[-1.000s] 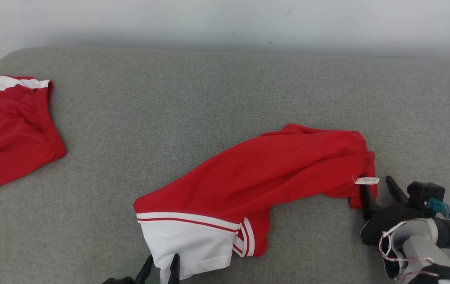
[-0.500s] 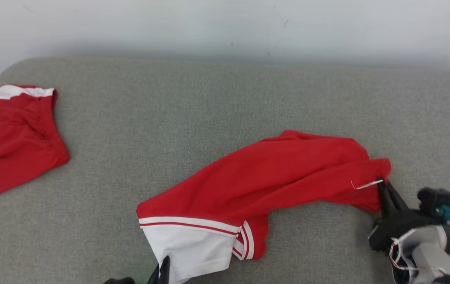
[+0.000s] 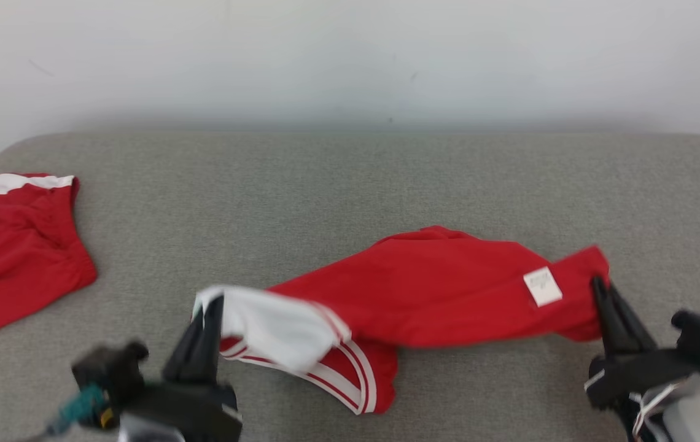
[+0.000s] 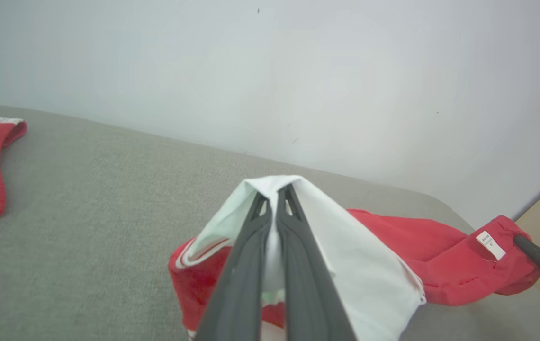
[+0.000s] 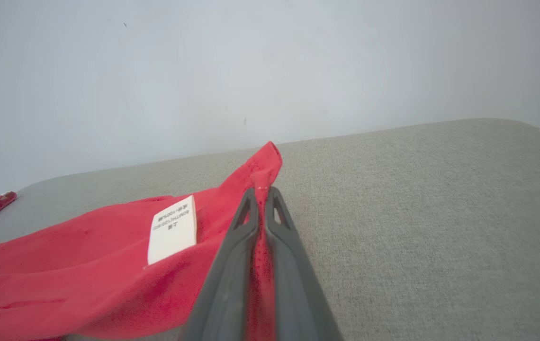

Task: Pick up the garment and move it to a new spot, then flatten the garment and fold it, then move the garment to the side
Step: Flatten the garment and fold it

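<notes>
**Both grippers clamped on the garment, one at each end**

I see the garment [image 3: 442,294] stretched sideways across the near half of the grey worktop [image 3: 350,184], with both of its ends raised. My left gripper [image 3: 210,304] is closed on the white hem panel, and the cloth drapes over its tips like a small tent. In the left wrist view the two fingers press together with white fabric caught between them. The red-and-white striped edge hangs below that grip and reaches the worktop. My right gripper [image 3: 600,287] is pinched together on the red corner at the opposite end. The right wrist view shows a fold of red cloth squeezed between the fingers and poking out just above the tips. A white label [image 3: 542,286] sits on the garment just beside that grip. The red middle sags low between the two grips; I cannot tell how much of it touches the surface. A second red garment [image 3: 12,252] with a white band lies at the far left edge, well apart. A pale wall [image 3: 350,61] rises behind the worktop.
</notes>
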You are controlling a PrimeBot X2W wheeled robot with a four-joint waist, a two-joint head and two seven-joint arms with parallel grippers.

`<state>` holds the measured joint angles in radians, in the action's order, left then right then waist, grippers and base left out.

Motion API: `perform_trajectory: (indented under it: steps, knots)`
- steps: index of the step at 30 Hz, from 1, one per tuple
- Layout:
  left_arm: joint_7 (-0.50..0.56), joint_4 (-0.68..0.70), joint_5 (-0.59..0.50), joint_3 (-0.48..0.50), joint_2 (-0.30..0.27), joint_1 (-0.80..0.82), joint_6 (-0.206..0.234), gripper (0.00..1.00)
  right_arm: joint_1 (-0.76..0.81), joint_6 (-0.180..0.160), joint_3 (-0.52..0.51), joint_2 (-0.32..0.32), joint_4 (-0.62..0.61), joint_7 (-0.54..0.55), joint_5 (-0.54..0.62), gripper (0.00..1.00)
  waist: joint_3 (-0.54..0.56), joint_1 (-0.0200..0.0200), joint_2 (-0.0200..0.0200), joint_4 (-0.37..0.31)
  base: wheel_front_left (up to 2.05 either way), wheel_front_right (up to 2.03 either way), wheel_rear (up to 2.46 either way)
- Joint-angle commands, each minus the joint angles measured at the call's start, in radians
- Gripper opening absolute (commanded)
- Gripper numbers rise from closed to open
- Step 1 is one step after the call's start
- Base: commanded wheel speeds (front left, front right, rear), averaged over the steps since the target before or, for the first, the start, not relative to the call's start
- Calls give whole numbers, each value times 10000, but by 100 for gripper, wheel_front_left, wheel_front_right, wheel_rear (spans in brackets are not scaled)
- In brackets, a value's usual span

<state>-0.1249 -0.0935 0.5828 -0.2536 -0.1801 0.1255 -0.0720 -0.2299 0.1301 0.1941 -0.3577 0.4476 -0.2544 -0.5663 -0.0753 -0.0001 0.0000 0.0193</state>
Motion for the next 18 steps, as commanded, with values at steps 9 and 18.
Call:
perform_trajectory:
  steps: [9,18]
  knots:
    - [2162,247,553,183,-817,5000,-380,0,-2748,14,128,-953,-1494,1127,-1406,0,-1215,1,0,-528,0,0,0]
    - [3073,-2225,689,110,-979,10719,-529,0,-7336,14,542,-1181,-448,2175,-2325,0,-2829,1,0,-772,0,0,0]
